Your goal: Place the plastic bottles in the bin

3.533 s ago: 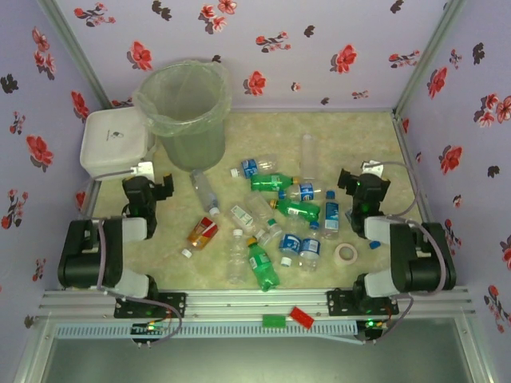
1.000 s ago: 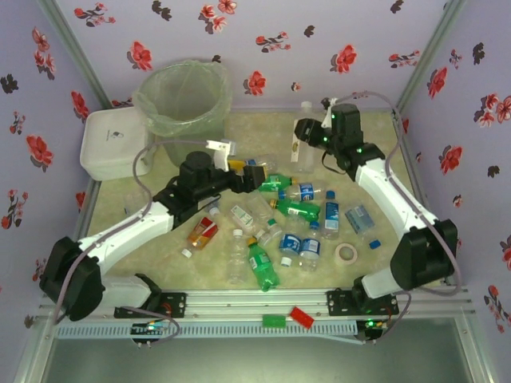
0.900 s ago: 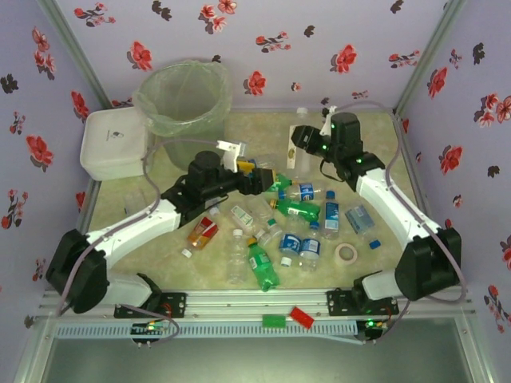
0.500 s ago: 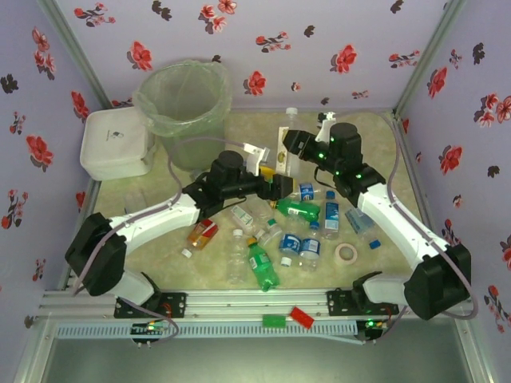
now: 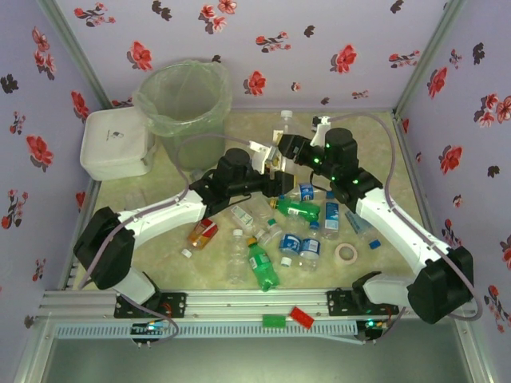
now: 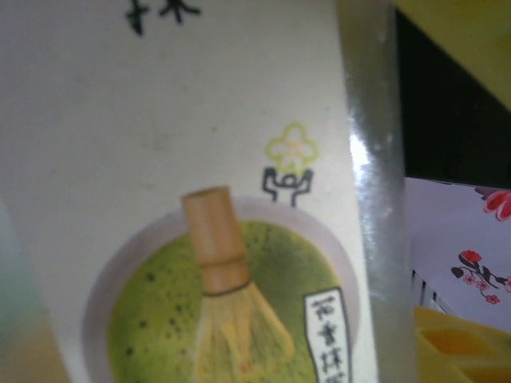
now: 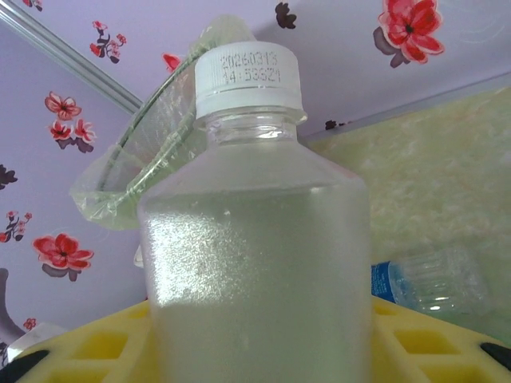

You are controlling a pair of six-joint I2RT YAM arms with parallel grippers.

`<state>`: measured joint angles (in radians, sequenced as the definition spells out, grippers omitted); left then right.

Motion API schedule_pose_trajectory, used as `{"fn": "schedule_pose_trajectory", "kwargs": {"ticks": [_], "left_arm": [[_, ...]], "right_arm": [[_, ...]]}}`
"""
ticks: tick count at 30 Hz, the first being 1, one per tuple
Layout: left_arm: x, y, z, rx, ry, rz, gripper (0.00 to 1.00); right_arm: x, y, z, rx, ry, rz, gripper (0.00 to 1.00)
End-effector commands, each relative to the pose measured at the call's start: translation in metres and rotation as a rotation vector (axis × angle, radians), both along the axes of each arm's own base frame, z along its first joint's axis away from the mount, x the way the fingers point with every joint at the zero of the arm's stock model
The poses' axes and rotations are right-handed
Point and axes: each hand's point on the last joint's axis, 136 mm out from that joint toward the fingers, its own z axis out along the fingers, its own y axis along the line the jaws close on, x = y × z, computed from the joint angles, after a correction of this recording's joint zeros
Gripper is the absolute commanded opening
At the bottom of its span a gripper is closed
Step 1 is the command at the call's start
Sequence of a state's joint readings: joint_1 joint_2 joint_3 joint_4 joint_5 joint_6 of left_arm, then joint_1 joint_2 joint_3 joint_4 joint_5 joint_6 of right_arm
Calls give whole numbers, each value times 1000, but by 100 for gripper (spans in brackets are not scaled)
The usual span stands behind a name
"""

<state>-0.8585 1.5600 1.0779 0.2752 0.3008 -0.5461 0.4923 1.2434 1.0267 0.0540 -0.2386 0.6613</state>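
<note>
Two arms meet above the middle of the counter (image 5: 247, 128). The right end effector (image 5: 294, 149) is clamped on an upright clear plastic bottle with a white cap (image 7: 255, 239). The left end effector (image 5: 271, 165) sits hard against a white whisk-printed label (image 6: 200, 199), seemingly of that same bottle; whether its jaws have closed I cannot tell. This looks like a handover, so the left should grip firmly before the right lets go, then carry the bottle over the rim. Counted: one tall round grey-green bin lined with a clear bag (image 5: 188, 140), far left; one white square lidded box (image 5: 116, 144); roughly a dozen bottles lying flat (image 5: 237, 255), two visibly green (image 5: 297, 209); one tape roll (image 5: 346, 254); one loose cap (image 5: 185, 253).
</note>
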Motion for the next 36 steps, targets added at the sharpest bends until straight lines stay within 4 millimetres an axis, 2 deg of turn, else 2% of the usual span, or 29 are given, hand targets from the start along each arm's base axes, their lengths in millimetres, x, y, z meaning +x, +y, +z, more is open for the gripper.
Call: {"fn": "schedule_pose_trajectory", "kwargs": {"ticks": [1, 3, 6, 9, 11, 15, 18, 22, 25, 29, 33, 36], "left_arm": [[7, 8, 10, 12, -60, 51, 55], [6, 10, 11, 7, -46, 60, 53], [4, 15, 8, 0, -32, 82, 50], [3, 28, 6, 0, -34, 133, 50], [3, 39, 8, 15, -57, 167, 49], [8, 65, 16, 129, -125, 252, 48], [17, 87, 29, 268, -186, 320, 48], [34, 111, 70, 369, -313, 394, 48], [51, 127, 107, 405, -385, 429, 48], [79, 155, 149, 489, -480, 509, 48], [119, 194, 170, 555, -496, 613, 48], [151, 223, 176, 610, -479, 682, 47]], "right_arm": [[-9, 3, 18, 44, -32, 7, 54], [-11, 2, 20, 47, -35, 5, 60], [-15, 0, 22, 53, -32, -4, 78], [-19, -9, 26, 39, -40, -38, 94], [-24, -18, 31, 14, -56, -59, 99], [-34, -39, 35, -54, -79, -122, 100], [-39, -60, 25, -144, -74, -199, 100], [-39, -94, -6, -295, -28, -340, 99], [-38, -106, -27, -370, 0, -383, 100], [-36, -116, -47, -416, 34, -431, 100], [-35, -122, -57, -447, 62, -464, 100], [-35, -126, -61, -477, 68, -474, 100]]}}
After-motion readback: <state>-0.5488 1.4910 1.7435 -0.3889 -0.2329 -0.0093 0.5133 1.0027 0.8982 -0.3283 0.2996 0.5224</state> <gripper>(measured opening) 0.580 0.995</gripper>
